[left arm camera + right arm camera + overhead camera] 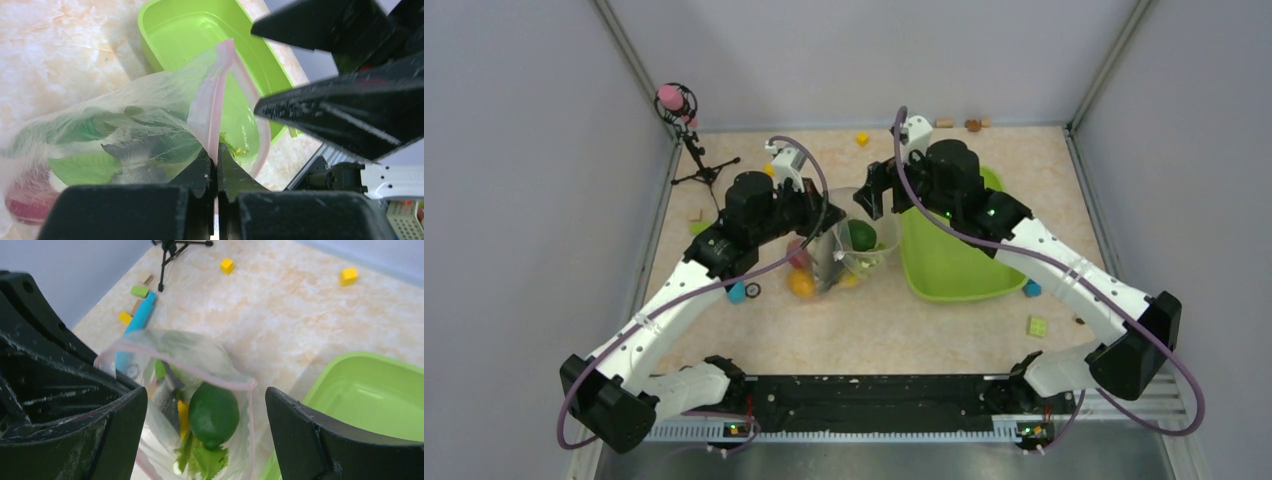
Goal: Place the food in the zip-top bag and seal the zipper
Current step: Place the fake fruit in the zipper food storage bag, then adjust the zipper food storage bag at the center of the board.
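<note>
With the left pincer (216,165) clamped shut on the zipper (220,90) right at its tips, lower the wide-spread right pincer (205,397) onto the gaping mouth of the bag (200,352) just below it, above the food (214,414) inside, and pinch both pink lips together before sliding along.

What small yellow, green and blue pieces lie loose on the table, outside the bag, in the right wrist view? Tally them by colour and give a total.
Yellow blocks: 3
Green block: 1
Blue piece, long, its lower end behind the zip-top bag: 1
Total: 5
</note>
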### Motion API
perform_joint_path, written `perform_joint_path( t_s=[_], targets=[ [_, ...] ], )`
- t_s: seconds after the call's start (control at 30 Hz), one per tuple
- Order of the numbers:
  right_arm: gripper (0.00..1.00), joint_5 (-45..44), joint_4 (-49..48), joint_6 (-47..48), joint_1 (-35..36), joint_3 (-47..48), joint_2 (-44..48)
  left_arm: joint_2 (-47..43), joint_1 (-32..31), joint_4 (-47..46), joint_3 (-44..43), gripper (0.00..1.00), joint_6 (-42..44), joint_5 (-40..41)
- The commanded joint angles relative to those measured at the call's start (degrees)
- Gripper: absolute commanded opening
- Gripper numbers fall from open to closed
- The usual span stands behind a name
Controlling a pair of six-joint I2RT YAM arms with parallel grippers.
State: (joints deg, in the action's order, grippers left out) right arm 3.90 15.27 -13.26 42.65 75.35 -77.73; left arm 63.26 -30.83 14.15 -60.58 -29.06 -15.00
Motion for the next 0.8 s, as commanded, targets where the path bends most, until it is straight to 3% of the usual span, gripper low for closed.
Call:
perform_joint_path(
  t_s=[0.0, 0.2, 0.33, 0.6, 0.77],
  targets=[
    [0.86, -4.9, 4.3, 8.3, 0.6, 7.0, -1.0, -0.9, 0.2, -4.5, -1.5, 0.0, 5.3, -7.2],
    [0.76, -0.4, 13.5, 12.6, 0.6, 14.2, -7.5, -0.4, 0.2, -3.5, -2.9, 0.0, 9.8, -14.2],
    [0.74, 1.6, 14.5, 12.9, 0.6, 11.2, -7.1, 0.2, 0.2, -2.1, -3.8, 0.0, 9.8, -14.3],
    [0.74, -8.5, 13.8, 8.8, 0.6, 4.1, 0.2, 1.8, 0.2, 0.8, -2.4, 0.0, 10.2, -13.4],
    [0.74, -9.2, 12.2, 5.6, 0.6, -3.6, 9.3, 1.7, 0.2, 2.4, -0.6, 0.0, 9.0, -14.3]
  ],
)
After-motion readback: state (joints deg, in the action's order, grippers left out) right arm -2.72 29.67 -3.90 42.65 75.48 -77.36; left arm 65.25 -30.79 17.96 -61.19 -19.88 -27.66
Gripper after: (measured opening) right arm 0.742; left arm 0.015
